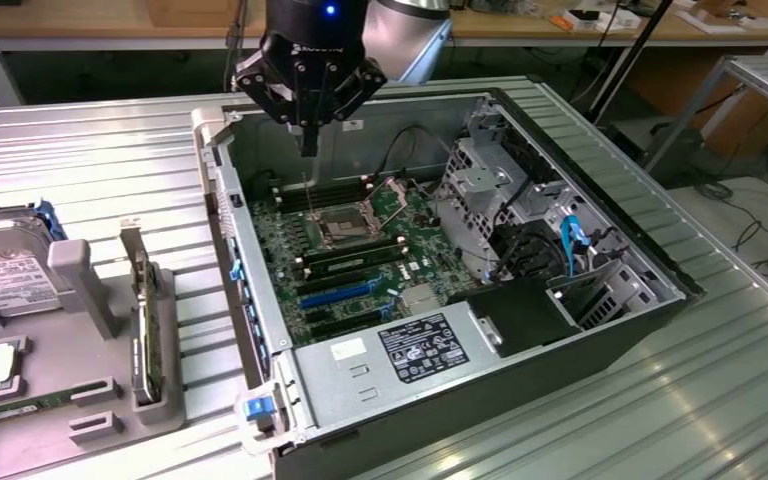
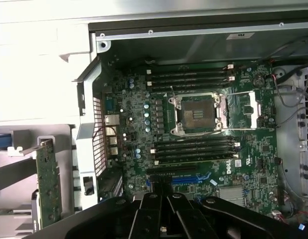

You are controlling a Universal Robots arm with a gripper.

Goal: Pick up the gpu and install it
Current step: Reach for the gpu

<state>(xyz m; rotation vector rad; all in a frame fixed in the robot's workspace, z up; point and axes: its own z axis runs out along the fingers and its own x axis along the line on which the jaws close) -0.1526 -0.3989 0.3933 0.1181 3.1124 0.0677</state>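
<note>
1. The gpu point(image 1: 145, 325) is standing on edge in a holder point(image 1: 84, 285), at the exterior view's left.
2. The gripper point(image 1: 308, 148) is hovering above the open case's point(image 1: 584, 350) far side, with its jaws pressed together and holding nothing.

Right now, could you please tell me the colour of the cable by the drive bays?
Blue; the cable shows best in the exterior view.

I see the gpu point(image 1: 144, 325) standing upright on its long edge in a slot of the grey holder point(image 1: 84, 285). It sits just outside the open computer case point(image 1: 220, 205), on the exterior view's left. It is a thin flat card (nearly edge-on from there). On my wrist camera the gpu point(image 2: 48, 184) shows a green board face dotted with small components and a silver bracket at one end.
</note>
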